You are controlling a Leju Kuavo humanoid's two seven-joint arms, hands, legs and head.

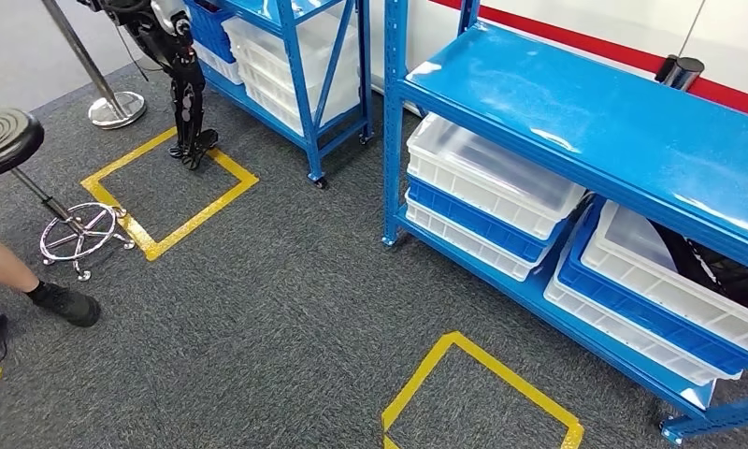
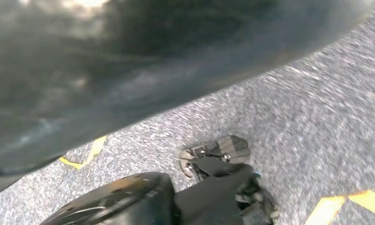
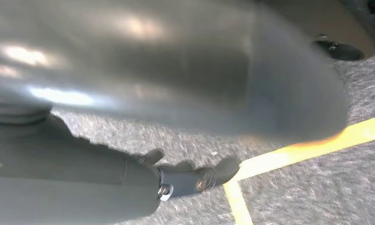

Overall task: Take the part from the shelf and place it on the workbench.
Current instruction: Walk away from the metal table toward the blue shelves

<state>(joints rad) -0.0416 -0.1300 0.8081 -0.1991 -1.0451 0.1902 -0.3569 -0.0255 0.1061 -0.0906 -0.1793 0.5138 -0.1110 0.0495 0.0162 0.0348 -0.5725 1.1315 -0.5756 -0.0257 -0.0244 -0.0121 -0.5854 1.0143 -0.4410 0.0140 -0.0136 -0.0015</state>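
Observation:
A blue shelf rack (image 1: 585, 103) stands ahead on the right in the head view. Its low level holds white and blue bins (image 1: 492, 192). A dark part (image 1: 716, 267) lies in the white bin (image 1: 651, 271) at the far right, half hidden under the upper shelf. My right hand (image 3: 190, 180) hangs over the grey carpet beside a yellow tape line, its fingers apart and holding nothing. My left hand (image 2: 106, 70) is a dark blur close to its camera; its fingers cannot be made out.
A second blue rack (image 1: 305, 56) with white bins stands further back. Yellow tape squares (image 1: 169, 192) (image 1: 482, 393) mark the carpet. At left are a black stool (image 1: 6, 140) on a chrome base, a person's leg and shoe (image 1: 62, 301), and another robot's legs (image 1: 188, 103).

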